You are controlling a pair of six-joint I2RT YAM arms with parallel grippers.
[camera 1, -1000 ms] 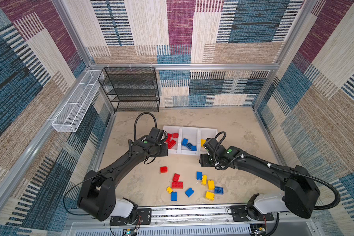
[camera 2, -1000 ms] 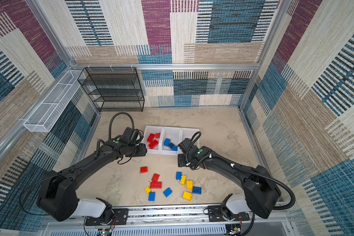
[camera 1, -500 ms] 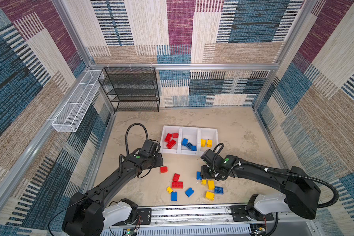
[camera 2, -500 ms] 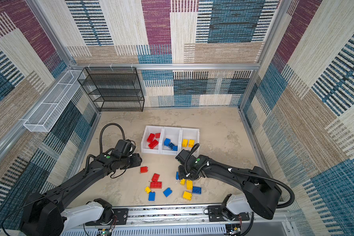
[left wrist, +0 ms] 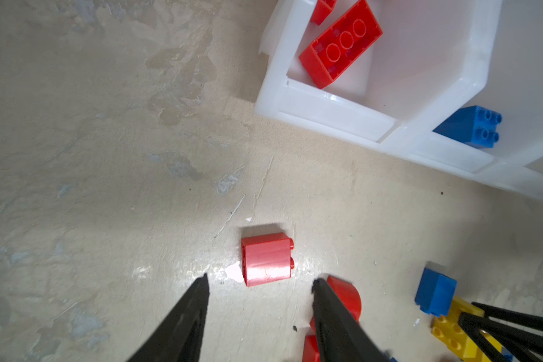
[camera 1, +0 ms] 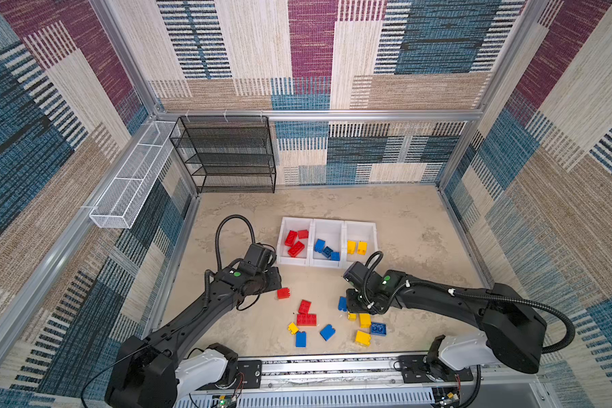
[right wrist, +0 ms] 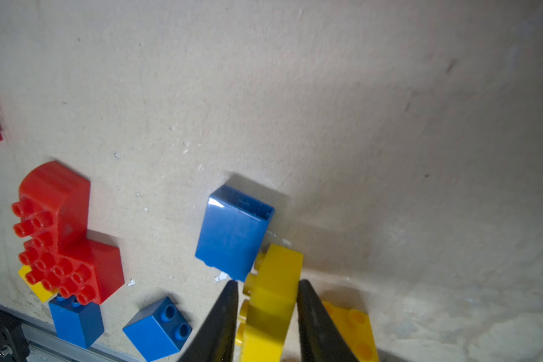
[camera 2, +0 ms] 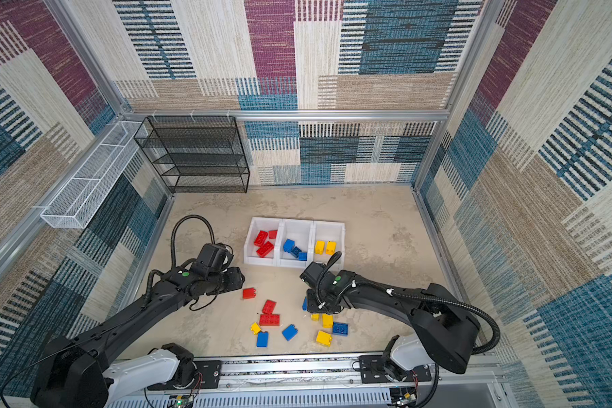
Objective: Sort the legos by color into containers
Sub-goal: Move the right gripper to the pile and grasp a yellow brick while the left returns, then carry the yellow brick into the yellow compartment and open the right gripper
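Three joined white containers (camera 1: 294, 261) stand mid-floor, holding red legos (camera 1: 295, 248), blue legos (camera 1: 327, 251) and yellow legos (camera 1: 356, 247) apart by color. My left gripper (left wrist: 260, 280) is open, low over the floor, its tips just short of a square red lego (left wrist: 267, 258), seen in a top view as the red lego (camera 1: 283, 293) beside the left gripper (camera 1: 274, 279). My right gripper (right wrist: 267, 283) is closing on a yellow lego (right wrist: 271, 297) that touches a blue lego (right wrist: 234, 232). In a top view the right gripper (camera 1: 355, 307) hides most of that yellow lego.
Loose legos lie near the front: a red pair (camera 1: 306, 319), blue ones (camera 1: 327, 332) and yellow ones (camera 1: 363, 337). A black mesh rack (camera 1: 227, 155) stands at the back left, a white wire basket (camera 1: 131, 180) hangs on the left wall, and a metal rail (camera 1: 333, 367) borders the front.
Both arms came forward from the containers to the loose legos. The right gripper began closing on the yellow lego. The left gripper stayed open and reached the lone red lego.
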